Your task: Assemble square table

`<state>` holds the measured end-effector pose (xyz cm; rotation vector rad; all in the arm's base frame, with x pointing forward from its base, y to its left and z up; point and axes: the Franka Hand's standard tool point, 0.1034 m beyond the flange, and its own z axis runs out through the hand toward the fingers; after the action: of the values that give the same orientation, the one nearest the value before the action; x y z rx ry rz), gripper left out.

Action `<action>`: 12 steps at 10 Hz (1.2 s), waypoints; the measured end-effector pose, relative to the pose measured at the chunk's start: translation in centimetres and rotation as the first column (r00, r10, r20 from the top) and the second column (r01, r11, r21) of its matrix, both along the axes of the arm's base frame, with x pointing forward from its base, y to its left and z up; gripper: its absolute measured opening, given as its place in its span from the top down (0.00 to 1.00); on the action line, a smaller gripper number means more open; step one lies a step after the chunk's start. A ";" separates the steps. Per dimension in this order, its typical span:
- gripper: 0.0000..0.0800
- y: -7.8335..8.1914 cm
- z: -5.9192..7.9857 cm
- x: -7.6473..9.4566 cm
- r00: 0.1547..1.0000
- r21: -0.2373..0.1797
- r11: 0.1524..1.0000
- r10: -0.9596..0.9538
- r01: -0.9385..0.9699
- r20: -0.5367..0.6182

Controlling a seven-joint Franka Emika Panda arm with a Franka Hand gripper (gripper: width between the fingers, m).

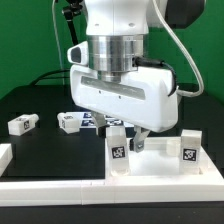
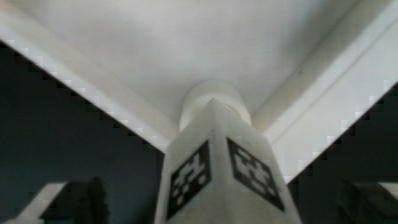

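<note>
Two leg blocks stand upright on the square table top point(image 1: 60, 172) in the exterior view. Leg A point(image 1: 118, 150) is directly under the end effector point(image 1: 128, 141). The other leg point(image 1: 189, 148) is well apart from leg A, toward the exterior view's right. A loose leg point(image 1: 68, 122) and a second loose leg point(image 1: 22, 123) lie on the desk point(image 1: 40, 146), beyond leg A toward the exterior view's left.

Wrist view: leg A point(image 2: 222, 170) is centred between the fingers point(image 2: 71, 205), long axis vertical, in line with the approach axis. End effector point(image 2: 224, 206) is wide open with a dark gap on each side, holding nothing. My read: next move is closing the fingers on leg A, no sideways shift.
</note>
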<state>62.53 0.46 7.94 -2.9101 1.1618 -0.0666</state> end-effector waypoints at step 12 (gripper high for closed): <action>0.64 -0.2 -0.1 0.8 0.988 -0.051 0.990 0.133 -0.130 0.076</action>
<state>63.29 0.24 7.86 -2.9843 0.9673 -0.2086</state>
